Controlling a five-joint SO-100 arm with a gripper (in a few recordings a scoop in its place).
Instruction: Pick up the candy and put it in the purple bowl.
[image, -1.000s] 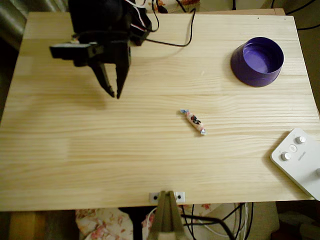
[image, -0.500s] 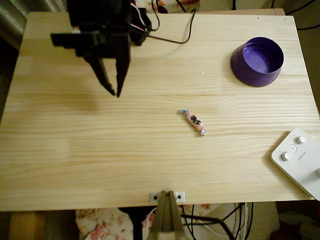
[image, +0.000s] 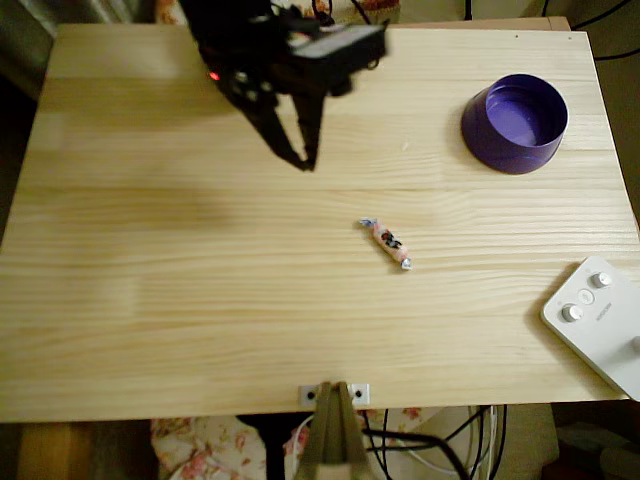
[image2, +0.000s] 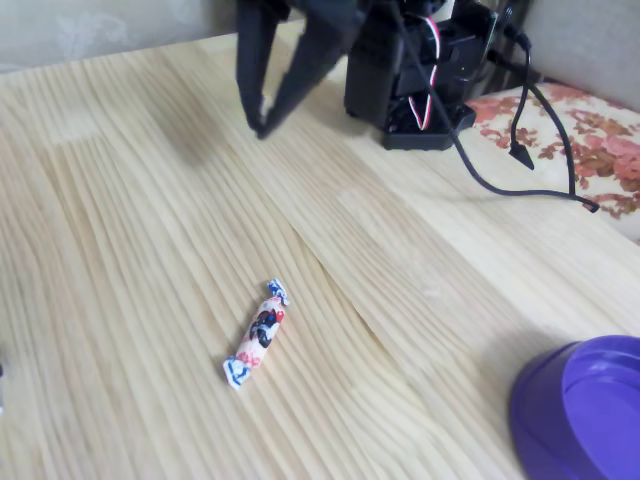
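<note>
Swinging right since a second ago, pincer (image: 303, 160) is now hanging at 11 o'clock of the candy (image: 386, 242), well apart. We're seeing nothing done yet: candy is lying on the desk (image: 200, 300), purple bowl (image: 514, 122) sitting empty at 2 o'clock. Pincer tips are pointing down, nearly closed, gripping nothing.

Overhead view: candy (image: 386, 243) mid-table (image: 150, 300), purple bowl (image: 515, 122) far right.
</note>
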